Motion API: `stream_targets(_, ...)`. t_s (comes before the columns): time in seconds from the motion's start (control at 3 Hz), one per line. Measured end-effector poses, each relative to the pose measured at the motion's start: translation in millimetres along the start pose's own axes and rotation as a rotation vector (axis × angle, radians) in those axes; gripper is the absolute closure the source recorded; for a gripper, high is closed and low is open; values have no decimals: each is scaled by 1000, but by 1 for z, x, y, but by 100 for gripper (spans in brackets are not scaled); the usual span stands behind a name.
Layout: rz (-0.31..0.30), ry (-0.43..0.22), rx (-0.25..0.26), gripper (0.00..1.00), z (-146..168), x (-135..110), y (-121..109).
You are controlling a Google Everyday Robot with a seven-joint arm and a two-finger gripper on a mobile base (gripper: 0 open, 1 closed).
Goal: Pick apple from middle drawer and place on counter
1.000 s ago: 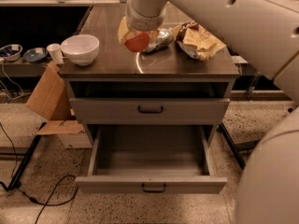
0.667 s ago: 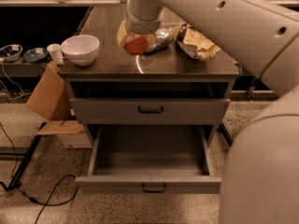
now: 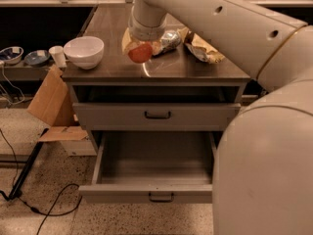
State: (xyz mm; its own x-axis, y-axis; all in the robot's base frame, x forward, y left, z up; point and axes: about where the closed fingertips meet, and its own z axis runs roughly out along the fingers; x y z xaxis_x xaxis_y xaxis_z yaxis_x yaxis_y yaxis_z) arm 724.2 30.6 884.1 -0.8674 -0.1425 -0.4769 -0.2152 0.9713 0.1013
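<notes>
My gripper hangs from the big white arm over the middle of the counter. It is opening around the apple, a small orange-red fruit just above the dark brown surface; I cannot tell whether it touches. The middle drawer is pulled out at the bottom of the cabinet. It looks empty, with a low front panel and a small dark handle.
A white bowl stands at the counter's left edge. A silver foil packet and a yellow snack bag lie right of the gripper. The taller drawer is shut. A cardboard box and cables are at the left.
The gripper with the apple has come down closer to the counter and slightly left.
</notes>
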Motion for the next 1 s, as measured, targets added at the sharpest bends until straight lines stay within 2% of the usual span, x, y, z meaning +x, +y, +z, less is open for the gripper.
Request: stream_targets(1.0, 15, 52, 13, 15, 13, 8, -1)
